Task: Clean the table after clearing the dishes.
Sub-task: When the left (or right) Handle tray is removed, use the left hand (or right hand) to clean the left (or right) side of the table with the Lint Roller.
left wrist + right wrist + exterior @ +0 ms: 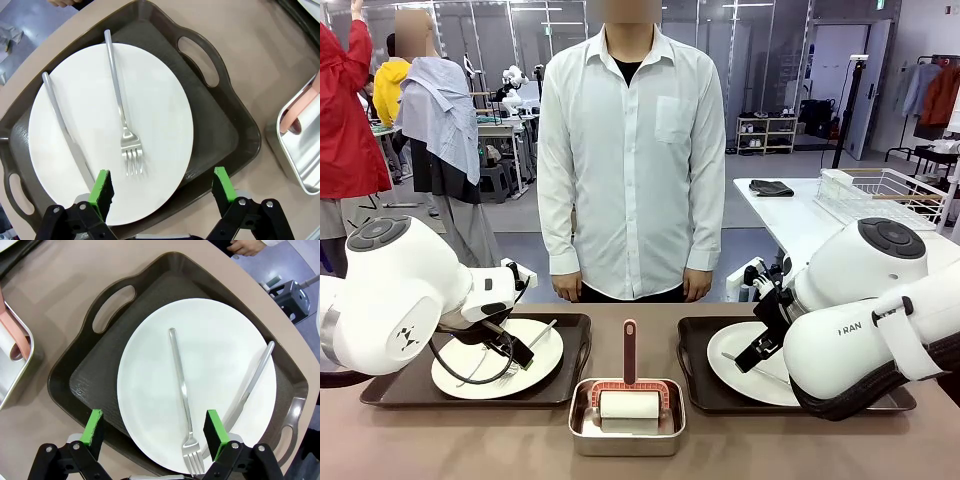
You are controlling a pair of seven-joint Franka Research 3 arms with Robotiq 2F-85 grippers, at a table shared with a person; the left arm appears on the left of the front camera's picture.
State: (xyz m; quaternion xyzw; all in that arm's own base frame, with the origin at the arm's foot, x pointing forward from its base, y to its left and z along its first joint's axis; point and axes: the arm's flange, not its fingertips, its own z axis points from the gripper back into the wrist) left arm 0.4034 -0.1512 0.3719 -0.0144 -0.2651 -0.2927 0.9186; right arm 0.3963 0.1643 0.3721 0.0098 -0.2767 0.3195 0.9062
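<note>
Dishes not yet cleared: one tray point(572, 372) of plate and cutlery sits lower left, another tray point(692, 365) lower right, on the surface point(470, 445).
Left jaws and right jaws hang wide and empty, each over a tray's plate.

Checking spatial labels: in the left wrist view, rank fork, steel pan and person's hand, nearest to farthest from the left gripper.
1. fork: on the plate, just ahead.
2. steel pan: beside the tray.
3. person's hand: at the table edge.
</note>
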